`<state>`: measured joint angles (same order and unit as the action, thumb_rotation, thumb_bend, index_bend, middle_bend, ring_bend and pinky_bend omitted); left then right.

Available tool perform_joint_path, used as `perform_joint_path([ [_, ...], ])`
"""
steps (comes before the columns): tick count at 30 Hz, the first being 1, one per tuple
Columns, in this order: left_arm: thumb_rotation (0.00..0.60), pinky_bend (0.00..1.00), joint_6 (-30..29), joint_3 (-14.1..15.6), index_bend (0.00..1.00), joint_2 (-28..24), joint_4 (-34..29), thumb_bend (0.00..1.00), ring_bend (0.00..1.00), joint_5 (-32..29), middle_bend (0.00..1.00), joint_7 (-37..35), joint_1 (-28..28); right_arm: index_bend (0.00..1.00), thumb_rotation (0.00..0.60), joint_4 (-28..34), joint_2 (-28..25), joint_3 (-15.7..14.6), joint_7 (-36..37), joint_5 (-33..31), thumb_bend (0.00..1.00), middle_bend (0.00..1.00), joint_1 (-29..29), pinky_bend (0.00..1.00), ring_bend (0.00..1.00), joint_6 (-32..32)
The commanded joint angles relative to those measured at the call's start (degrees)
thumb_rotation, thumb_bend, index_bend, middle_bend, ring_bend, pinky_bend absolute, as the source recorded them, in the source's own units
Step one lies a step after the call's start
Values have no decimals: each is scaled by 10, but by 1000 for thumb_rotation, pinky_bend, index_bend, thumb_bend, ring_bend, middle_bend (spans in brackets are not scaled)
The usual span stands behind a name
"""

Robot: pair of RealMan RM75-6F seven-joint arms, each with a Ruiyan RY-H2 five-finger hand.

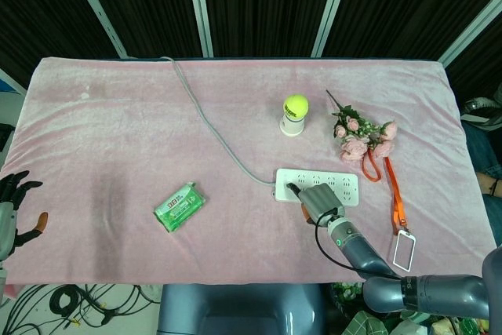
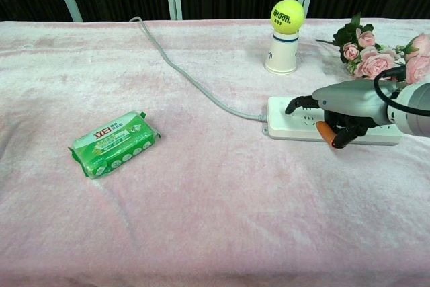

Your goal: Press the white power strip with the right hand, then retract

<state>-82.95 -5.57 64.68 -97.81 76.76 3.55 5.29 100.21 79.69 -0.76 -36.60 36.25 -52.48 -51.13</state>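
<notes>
My grey metallic right hand (image 2: 339,109) has black fingers and an orange thumb tip. I see a white plastic power strip (image 2: 300,123), pink plush tablecloth (image 2: 201,199), green soap packet (image 2: 114,142), yellow-green tennis ball (image 2: 287,15).

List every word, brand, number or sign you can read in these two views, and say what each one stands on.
"Wilson": black brand lettering on the tennis ball, legible only in the chest view; the small number under it is too blurred to read.
Green soap packet: red characters "立白" on its face, the rest too small to read surely.
White power strip, white cup, card on the orange lanyard: no legible text.
</notes>
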Motion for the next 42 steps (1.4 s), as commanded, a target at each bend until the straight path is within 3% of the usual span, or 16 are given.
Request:
perform_joint_path([
  [1,600,100,0,0,257,0,0,374,43,0,96,0,0,191,600,0,1,-3,-5,-7,784,938,-4,1000,983,-1],
  [13,600,104,0,1,257,0,0,374,43,2,96,0,0,437,600,-7,7,-24,-28,-46,791,925,-21,1000,975,14],
  [15,600,104,0,1,257,0,0,374,43,2,96,0,0,398,600,-8,8,-25,-28,-49,791,922,-23,1000,972,17],
  [20,600,104,2,1,257,-1,0,374,43,0,97,0,0,99,600,7,0,4,13,1,759,882,-7,1000,953,-23],
  [22,600,107,2,1,257,-1,0,374,43,0,97,-1,0,25,600,15,-5,14,28,21,746,854,1,999,940,-40],
  [28,600,111,1,2,257,-2,-2,374,43,0,97,-3,-1,0,600,42,-24,47,75,80,608,738,30,953,876,-99],
  [31,600,111,0,2,257,-2,-2,374,43,0,97,-3,-2,0,600,63,-44,63,103,107,452,533,47,829,720,-127],
  [35,600,111,0,2,257,-3,-3,374,43,1,97,-4,-2,0,600,116,-114,53,111,155,217,166,86,385,340,-173],
  [37,600,111,-1,2,257,-3,-3,374,43,1,96,-4,-2,0,600,148,-168,24,98,206,178,92,123,283,254,-218],
  [42,600,111,-4,1,257,-1,-5,374,43,1,97,-6,-4,0,600,154,-227,-46,152,341,169,67,228,255,219,-308],
])
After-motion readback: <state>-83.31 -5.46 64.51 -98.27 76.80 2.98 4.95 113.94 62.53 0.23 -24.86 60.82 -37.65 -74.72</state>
